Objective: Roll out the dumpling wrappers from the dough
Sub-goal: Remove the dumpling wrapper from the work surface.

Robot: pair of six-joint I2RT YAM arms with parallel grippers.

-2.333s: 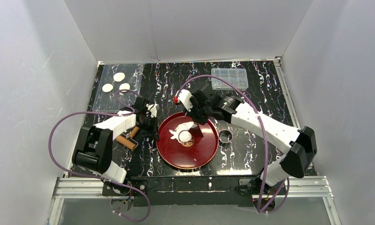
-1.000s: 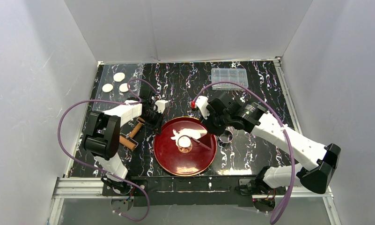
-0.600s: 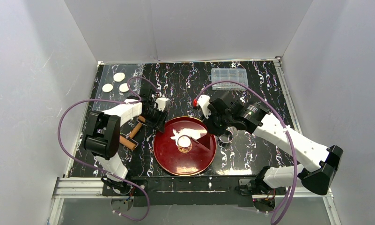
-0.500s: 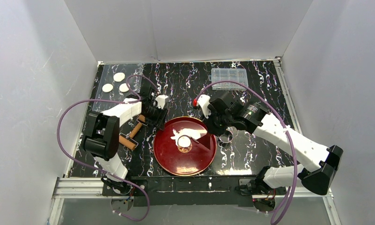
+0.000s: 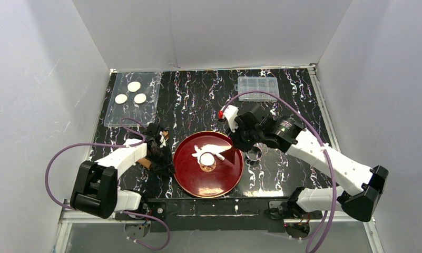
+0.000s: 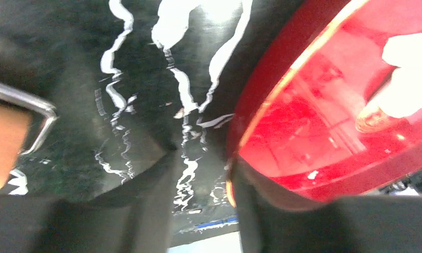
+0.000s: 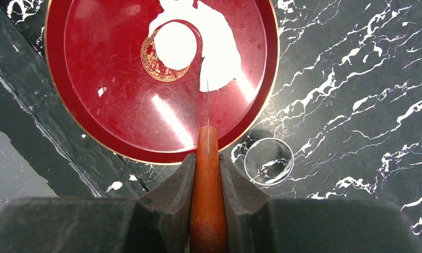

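rolling pin (image 6: 6, 139): cut off L edge | red plate (image 6: 303, 142): cut off, blurry

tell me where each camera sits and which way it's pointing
Top: above and behind the arms, looking down at the table; left claw and right claw show.
Left wrist: low over the table, facing the rim of the red plate; its open claw frames the bottom.
Right wrist: looks down on the plate; its claw grips a brown-handled tool.
Shared: all three show the plate and dough.

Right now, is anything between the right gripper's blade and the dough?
Nothing visible: the right gripper holds the orange-handled blade with its tip at the dough on the red plate; the metal ring lies off to the side.
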